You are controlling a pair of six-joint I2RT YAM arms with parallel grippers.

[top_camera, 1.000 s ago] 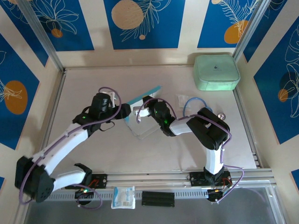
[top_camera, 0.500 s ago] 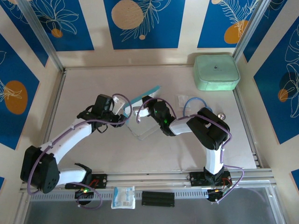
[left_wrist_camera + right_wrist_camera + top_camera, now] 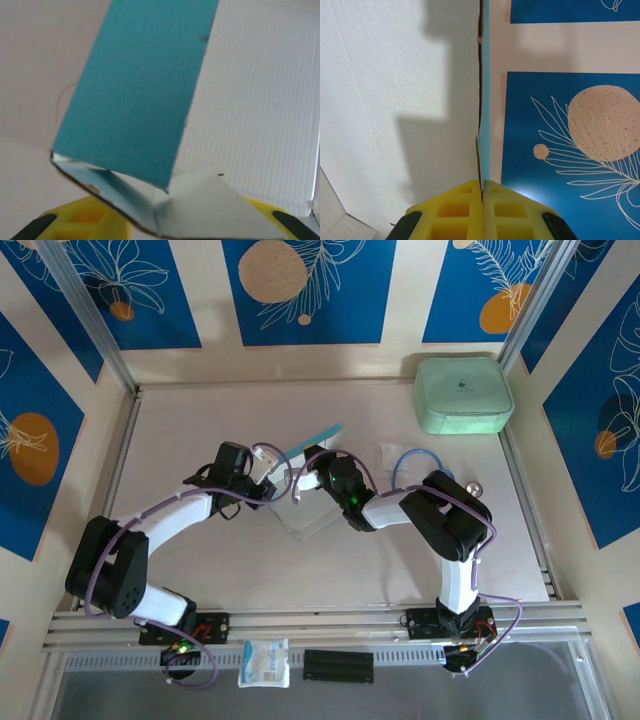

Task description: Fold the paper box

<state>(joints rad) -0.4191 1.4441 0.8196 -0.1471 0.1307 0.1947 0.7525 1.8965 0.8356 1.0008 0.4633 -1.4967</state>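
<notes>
The paper box (image 3: 306,517) lies partly folded mid-table, whitish-grey inside, with a light blue flap (image 3: 312,440) sticking up toward the back. My right gripper (image 3: 312,468) is shut on one upright wall of it. In the right wrist view the yellow fingers (image 3: 465,207) pinch the thin card edge (image 3: 484,100), the gripper (image 3: 482,187) closed tight. My left gripper (image 3: 268,483) sits at the box's left side. Its wrist view has a blue panel (image 3: 140,95) and a folded grey corner (image 3: 210,205) lying over the partly closed yellow pads (image 3: 80,222).
A mint-green rounded case (image 3: 463,395) stands at the back right. A small white packet (image 3: 390,453) and a small metal ball (image 3: 474,487) lie right of the box. Another packet (image 3: 264,662) rests on the front rail. Patterned walls close in the table.
My left arm has swung right and lowered, bringing its gripper against the box's left flap. The right gripper has held still on the wall.
</notes>
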